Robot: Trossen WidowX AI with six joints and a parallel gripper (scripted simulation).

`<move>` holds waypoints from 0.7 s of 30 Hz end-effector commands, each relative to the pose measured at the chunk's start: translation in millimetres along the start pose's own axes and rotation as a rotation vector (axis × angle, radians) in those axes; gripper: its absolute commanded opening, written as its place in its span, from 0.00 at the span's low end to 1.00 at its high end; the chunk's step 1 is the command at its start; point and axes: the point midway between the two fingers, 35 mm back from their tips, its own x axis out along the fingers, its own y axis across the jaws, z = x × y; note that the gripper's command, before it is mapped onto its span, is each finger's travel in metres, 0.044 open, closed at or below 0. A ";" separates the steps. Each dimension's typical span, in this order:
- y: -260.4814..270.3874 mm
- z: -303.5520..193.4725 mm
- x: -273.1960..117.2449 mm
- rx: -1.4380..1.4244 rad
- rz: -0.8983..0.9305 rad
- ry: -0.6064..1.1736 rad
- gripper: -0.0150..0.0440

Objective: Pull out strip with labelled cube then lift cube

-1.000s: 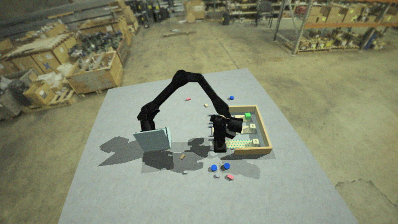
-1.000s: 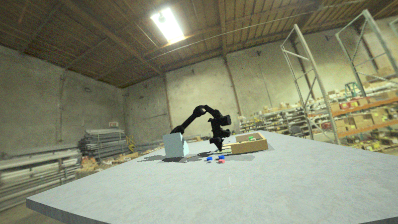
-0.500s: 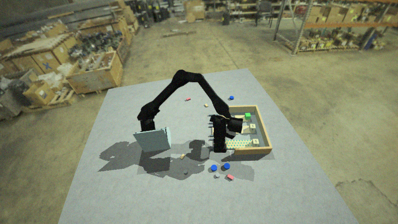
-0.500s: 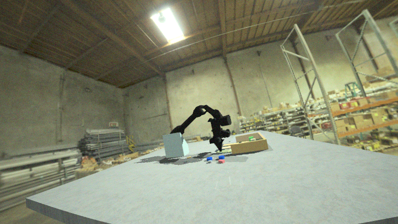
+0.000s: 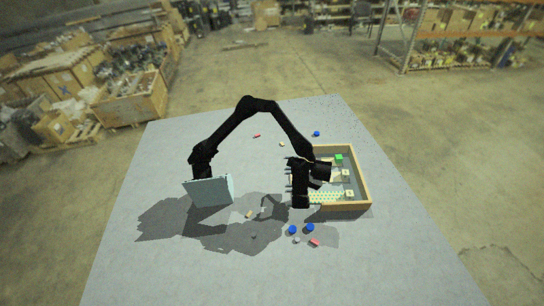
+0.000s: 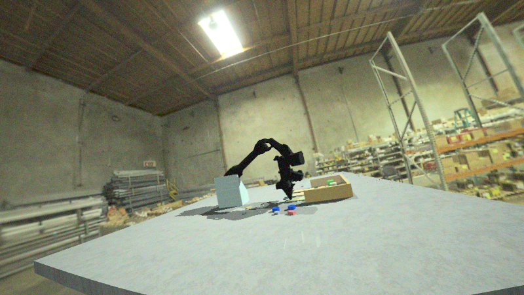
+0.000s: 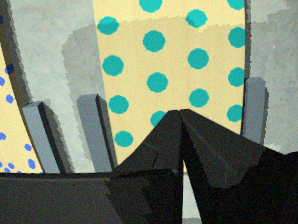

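Observation:
A cream strip with teal dots point(image 5: 325, 196) point(image 7: 155, 60) runs from the wooden tray point(image 5: 360, 173) point(image 6: 329, 193). A pale cube with a dark mark point(image 5: 349, 194) is at its far end. Another pale marked cube point(image 5: 345, 173) is by the middle strip point(image 5: 335, 177). A green cube point(image 5: 338, 158) is by the back strip point(image 5: 328, 161). The marks are too small to read. A blue-dotted strip point(image 7: 10, 130) shows at the wrist view's left edge. My gripper point(image 5: 300, 206) point(image 6: 291, 198) point(image 7: 178, 120) is shut and empty, its tips over the teal-dotted strip's near part. Whether they touch it is unclear.
Grey posts point(image 7: 91, 127) point(image 7: 256, 112) flank the teal-dotted strip. Blue discs point(image 5: 292, 228) point(image 5: 309, 226), a red block point(image 5: 314, 241) and a small grey disc point(image 5: 296, 239) lie before the tray. A pale blue slanted block point(image 5: 209, 192) point(image 6: 228, 191) stands by the arm's base.

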 end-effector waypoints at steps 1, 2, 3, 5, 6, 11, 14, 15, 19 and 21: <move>0.9 0.6 3.1 -0.001 0.002 0.001 0.25; 0.9 0.6 3.2 -0.001 0.002 0.001 0.25; 0.9 0.6 3.3 -0.001 0.002 0.001 0.25; 0.8 -0.4 3.3 -0.001 0.002 0.001 0.25; 0.7 -1.5 3.3 -0.001 0.002 0.001 0.25; -0.1 -9.1 3.4 -0.001 0.002 0.001 0.25; -0.5 -14.0 3.5 0.000 0.002 0.001 0.25; -0.6 -15.6 3.5 0.000 0.002 0.001 0.25; -1.0 -22.0 3.8 0.000 0.002 0.002 0.25; -1.2 -25.1 3.9 0.000 0.002 0.002 0.25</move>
